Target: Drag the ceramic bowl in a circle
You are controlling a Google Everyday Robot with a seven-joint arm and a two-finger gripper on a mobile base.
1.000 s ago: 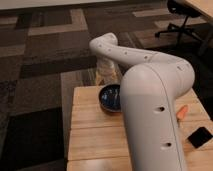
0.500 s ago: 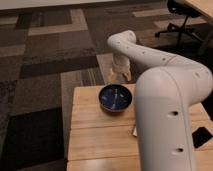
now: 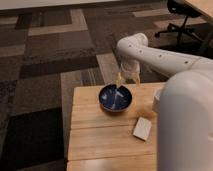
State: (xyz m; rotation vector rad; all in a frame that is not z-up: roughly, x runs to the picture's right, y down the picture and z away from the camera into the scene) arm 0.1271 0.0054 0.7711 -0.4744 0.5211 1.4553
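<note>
The ceramic bowl (image 3: pixel 115 98) is glossy dark blue with pale streaks inside. It sits on the wooden slat table (image 3: pixel 95 135), near the table's far edge and a little left of its middle. My gripper (image 3: pixel 124 80) hangs from the white arm (image 3: pixel 150 52) over the bowl. I cannot tell whether it touches the rim. The arm's bulky white body (image 3: pixel 187 125) fills the right foreground and hides the table's right side.
A small white flat block (image 3: pixel 143 128) lies on the table in front of the bowl, to its right. The table's left edge drops to patterned carpet (image 3: pixel 45 65). An office chair (image 3: pixel 181 15) and a desk corner (image 3: pixel 202 6) stand at the far right.
The arm has swung right, so the whole bowl now shows. The gripper now hangs over the bowl, and the white block has come into view.
</note>
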